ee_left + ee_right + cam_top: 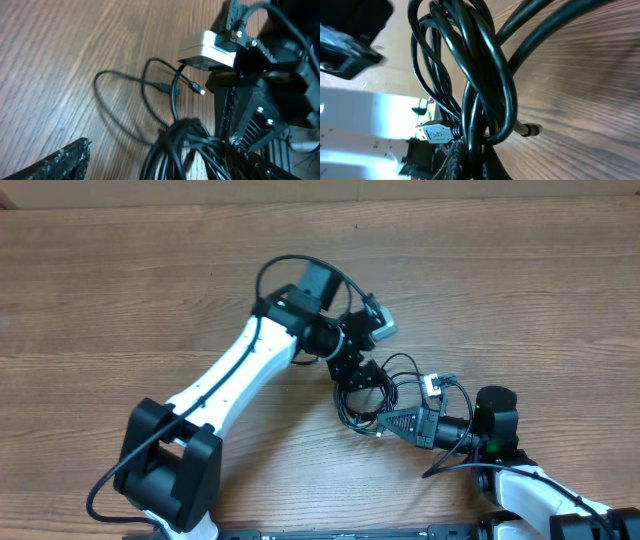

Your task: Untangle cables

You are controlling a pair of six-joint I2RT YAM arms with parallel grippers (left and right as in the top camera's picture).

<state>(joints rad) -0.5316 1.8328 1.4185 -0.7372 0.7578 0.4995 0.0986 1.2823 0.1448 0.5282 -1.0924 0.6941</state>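
Left arm (250, 365) reaches in from the lower left. The left gripper (358, 375) hangs over the knot's left edge, jaws spread wide, gripping nothing. The right gripper (388, 423) comes in low from the lower right, pointing left, clamped tight on the cables (400, 385).

The cables form one black tangled clump right of centre held above the table (150, 280), with loops spilling onto the wood. Can't count strands inside the knot.

Plugs visible: two small plugs (199, 91) on loose ends, one USB plug (434, 134) and one barrel tip (532, 129).

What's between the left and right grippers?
Only the tangled cables: in the overhead view they fill the stretch from the open left gripper to the right gripper, which is shut on them.
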